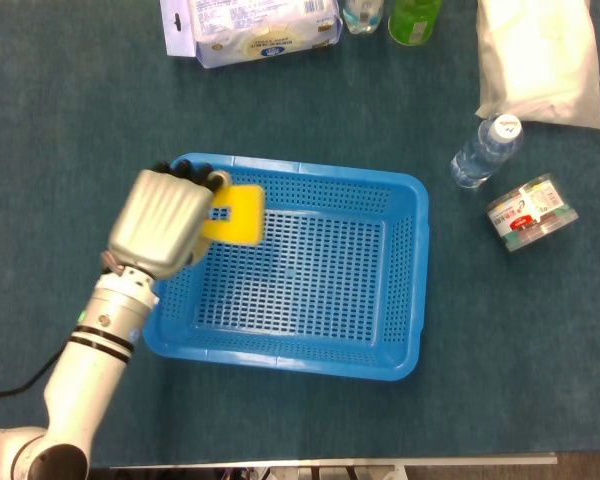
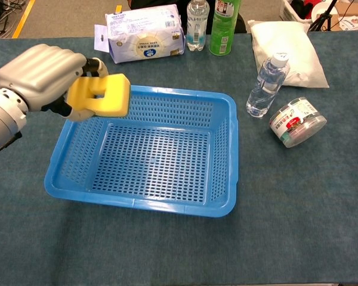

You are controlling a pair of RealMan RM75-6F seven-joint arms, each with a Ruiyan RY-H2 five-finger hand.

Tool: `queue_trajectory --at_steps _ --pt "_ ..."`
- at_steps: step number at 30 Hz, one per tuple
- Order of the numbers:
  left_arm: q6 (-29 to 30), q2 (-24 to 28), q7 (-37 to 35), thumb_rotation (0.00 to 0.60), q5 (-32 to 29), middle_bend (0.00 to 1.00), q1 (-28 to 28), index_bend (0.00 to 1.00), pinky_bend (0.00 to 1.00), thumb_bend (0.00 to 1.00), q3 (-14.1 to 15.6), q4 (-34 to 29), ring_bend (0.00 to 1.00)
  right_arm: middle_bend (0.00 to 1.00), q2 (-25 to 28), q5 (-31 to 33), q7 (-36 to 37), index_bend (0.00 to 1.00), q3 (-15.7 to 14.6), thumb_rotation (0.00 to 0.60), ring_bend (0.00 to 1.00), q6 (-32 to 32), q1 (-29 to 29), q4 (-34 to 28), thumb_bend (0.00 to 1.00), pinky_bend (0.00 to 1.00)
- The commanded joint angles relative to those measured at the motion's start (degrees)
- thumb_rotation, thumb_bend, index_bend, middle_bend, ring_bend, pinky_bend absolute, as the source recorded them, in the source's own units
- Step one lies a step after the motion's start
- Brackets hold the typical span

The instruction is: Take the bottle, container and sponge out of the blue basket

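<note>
Yellow sponge (image 2: 100,95) sits gripped in the left hand (image 2: 43,77), raised over the blue basket (image 1: 400,290) at its 10 o'clock corner; bottle (image 1: 483,150) and container (image 1: 530,212) lie outside, apparently touching nothing.

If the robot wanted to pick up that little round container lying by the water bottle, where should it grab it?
Probably from above, fingers closing across the round clear wall of the container. It lies on its side on the table, so its flat ends face sideways and the curved wall faces up. The water bottle stands close on its far left, so coming straight down looks the clearest approach.
</note>
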Motion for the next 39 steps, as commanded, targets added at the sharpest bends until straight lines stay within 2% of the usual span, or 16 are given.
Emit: queue_trajectory --at_steps 1,9,20,23,24,28,30,33,39 --pt "1.07 1.09 -0.88 0.600 -0.67 0.36 0.93 0.41 0.41 0.27 -1.13 0.44 0.31 0.27 -0.02 -0.02 0.09 0.16 -0.02 0.600 0.18 -0.10 0.04 0.06 0.17 0.38" --pt "1.92 4.09 -2.72 0.600 -4.71 0.36 3.00 0.40 0.41 0.27 -3.61 3.22 0.31 0.27 -0.10 0.57 -0.59 0.16 0.00 0.600 0.18 -0.70 0.47 0.11 0.17 0.38" --pt "-1.85 4.49 -1.25 0.600 -12.06 0.35 3.27 0.38 0.41 0.27 -3.90 8.10 0.29 0.27 -0.73 1.73 -1.99 0.16 0.07 0.600 0.18 -1.43 1.20 -0.20 0.17 0.38" --pt "-2.56 4.20 -1.49 0.600 -13.16 0.34 3.42 0.37 0.40 0.27 -4.03 9.83 0.25 0.27 -0.76 2.00 -2.43 0.16 0.09 0.600 0.18 -1.34 1.23 -0.33 0.17 0.38" --pt "-2.93 4.18 -1.84 0.600 -13.71 0.32 3.55 0.36 0.39 0.27 -4.13 10.20 0.24 0.27 -0.76 2.11 -2.59 0.16 0.09 0.600 0.18 -1.35 1.25 -0.41 0.17 0.38" --pt "-3.88 4.81 -2.20 0.600 -15.86 0.15 3.85 0.20 0.27 0.27 -4.35 9.87 0.06 0.27 -0.83 2.30 -2.99 0.16 -0.03 0.600 0.18 -1.10 1.10 -0.71 0.17 0.38" --pt "-4.03 5.00 -2.53 0.600 -15.71 0.09 4.04 0.15 0.22 0.27 -4.26 10.03 0.02 0.27 -0.87 2.40 -3.15 0.16 -0.13 0.600 0.18 -0.88 0.91 -0.85 0.17 0.38" --pt "-4.00 5.15 -3.28 0.600 -14.82 0.06 4.44 0.12 0.19 0.27 -4.10 10.52 0.00 0.27 -0.90 2.57 -3.33 0.16 -0.20 0.600 0.18 -0.31 0.54 -0.99 0.17 0.38" --pt "-2.66 6.19 -5.13 0.600 -12.13 0.06 6.20 0.13 0.19 0.27 -3.40 10.98 0.00 0.27 -0.94 2.49 -4.18 0.16 -0.57 0.600 0.18 1.63 -0.66 -1.34 0.17 0.38"
